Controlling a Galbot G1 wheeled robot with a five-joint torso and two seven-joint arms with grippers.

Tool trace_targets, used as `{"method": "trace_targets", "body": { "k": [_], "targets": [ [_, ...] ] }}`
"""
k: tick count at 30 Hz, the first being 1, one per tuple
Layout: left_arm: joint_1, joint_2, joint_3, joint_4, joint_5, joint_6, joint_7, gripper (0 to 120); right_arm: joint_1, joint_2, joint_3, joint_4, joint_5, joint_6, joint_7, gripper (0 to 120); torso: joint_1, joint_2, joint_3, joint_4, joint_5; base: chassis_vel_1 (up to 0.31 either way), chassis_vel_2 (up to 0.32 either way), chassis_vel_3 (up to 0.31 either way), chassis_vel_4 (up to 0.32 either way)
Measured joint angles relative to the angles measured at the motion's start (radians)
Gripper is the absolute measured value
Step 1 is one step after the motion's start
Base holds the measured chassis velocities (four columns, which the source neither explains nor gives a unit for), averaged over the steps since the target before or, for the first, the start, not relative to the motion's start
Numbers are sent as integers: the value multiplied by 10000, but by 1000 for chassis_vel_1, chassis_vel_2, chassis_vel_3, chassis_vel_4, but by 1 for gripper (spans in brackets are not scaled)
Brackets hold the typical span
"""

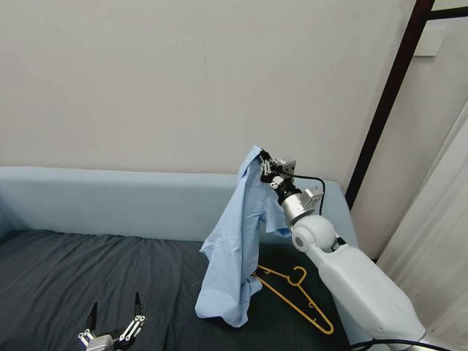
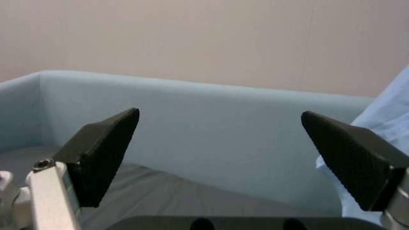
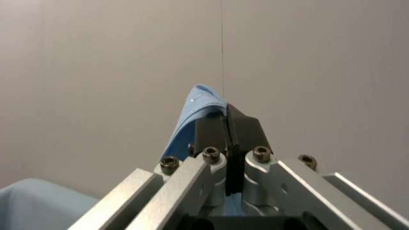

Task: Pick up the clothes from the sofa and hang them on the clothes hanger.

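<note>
Right end effector: raised above the right end of the sofa, level with the top of the backrest. The jaws are closed tight, with a fold of fabric pinched between the fingertips.
Held item: light blue shirt, gripped at its uppermost edge. The pinched fold stands up just above the fingertips in the right wrist view.
Shirt position: it hangs freely below the right end effector, in front of the backrest and over the seat. Whether the lowest hem touches the seat cannot be determined.
Left end effector: low over the seat, well apart from the shirt. The jaws are spread wide and hold nothing.
Sofa: light blue backrest with a dark grey seat cover.
Clothes hanger: yellow, lying flat on the seat just beside the hanging shirt, near the right arm. It carries no garment.
Completed, as judged: the shirt is grasped and lifted off the seat for most of its length.
Remaining, as judged: the shirt is not yet on the hanger, and the hanger is not gripped by either end effector.
Progress estimate: pick-up stage largely done. The hanging stage is not started.
</note>
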Motion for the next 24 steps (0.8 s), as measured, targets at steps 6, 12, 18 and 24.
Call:
{"method": "trace_targets", "body": {
  "k": [6, 12, 18, 24],
  "targets": [
    [93, -33, 5, -140, 0, -35, -11, 100, 1470, 196, -339, -1310, 648, 178, 21, 0, 1, -1, 2, 2, 0, 0, 0, 0, 0],
    [150, -29, -131, -191, -68, -109, -96, 100, 2869, 149, -933, -1837, 1325, 166, -327, 0, 1, -1, 2, 1, 1, 0, 0, 0, 0],
    [144, -103, -154, -192, -114, -158, -108, 100, 4189, -78, -1578, -1431, 1316, 201, -1109, 0, 1, 0, 0, 1, -1, 0, 0, 0, 0],
    [-10, -219, -24, -67, -65, -122, -102, 100, 3994, -351, -2133, 109, 1226, 272, -1461, 0, 1, 1, -3, 5, -6, 0, 0, 0, 0]
  ]
}}
